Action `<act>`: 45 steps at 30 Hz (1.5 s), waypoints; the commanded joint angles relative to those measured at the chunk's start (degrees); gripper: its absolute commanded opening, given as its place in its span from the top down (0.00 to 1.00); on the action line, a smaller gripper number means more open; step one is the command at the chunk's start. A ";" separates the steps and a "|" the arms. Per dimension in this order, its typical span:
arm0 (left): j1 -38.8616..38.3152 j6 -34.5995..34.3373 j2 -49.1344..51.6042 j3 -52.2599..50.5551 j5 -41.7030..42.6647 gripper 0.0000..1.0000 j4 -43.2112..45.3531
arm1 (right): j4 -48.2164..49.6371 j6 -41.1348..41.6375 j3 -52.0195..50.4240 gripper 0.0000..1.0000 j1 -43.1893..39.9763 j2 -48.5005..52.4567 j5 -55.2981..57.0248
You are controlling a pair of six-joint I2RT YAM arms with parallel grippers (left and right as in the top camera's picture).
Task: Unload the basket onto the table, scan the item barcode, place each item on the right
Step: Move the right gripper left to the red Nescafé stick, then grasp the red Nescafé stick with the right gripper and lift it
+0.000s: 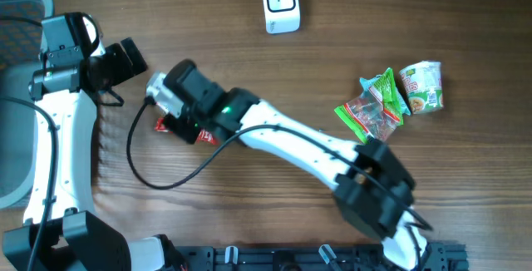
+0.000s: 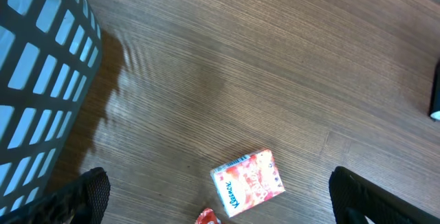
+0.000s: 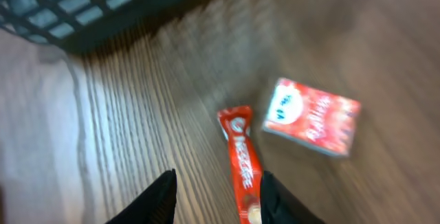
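Two red items on the bench (image 1: 399, 13): the slim red snack stick (image 3: 240, 162) lies below the right jaws, which stand partly open well above it, not clamped on it, with the red tissue pack (image 3: 313, 117) just beyond them. The left jaws gape fully wide, holding nothing, and the white scanner (image 1: 280, 3) stands well away from both.

We're over a brown wood-grain tabletop (image 1: 249, 22) that fills every view, its grain running lengthwise. At its left edge sits a grey plastic lattice basket (image 1: 17, 34). Just right of the basket a soft dark shadow (image 2: 113, 93) lies on the wood. Away from the basket, a black rail (image 1: 291, 258) lines the near edge. The light is even and mild.
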 commanded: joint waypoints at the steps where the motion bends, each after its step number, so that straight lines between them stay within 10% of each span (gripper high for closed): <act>1: 0.02 0.28 -0.28 -0.17 -0.74 0.00 0.17 | 2.34 -1.46 0.11 0.67 0.83 5.16 0.96; 30: 0.02 0.28 -0.28 -0.17 -0.74 0.00 0.17 | 2.54 -5.90 -1.44 0.71 0.81 14.32 5.42; 45: 0.02 0.28 -0.28 -0.17 -0.72 0.00 0.17 | -13.25 -5.75 -1.38 0.87 -0.07 8.09 13.66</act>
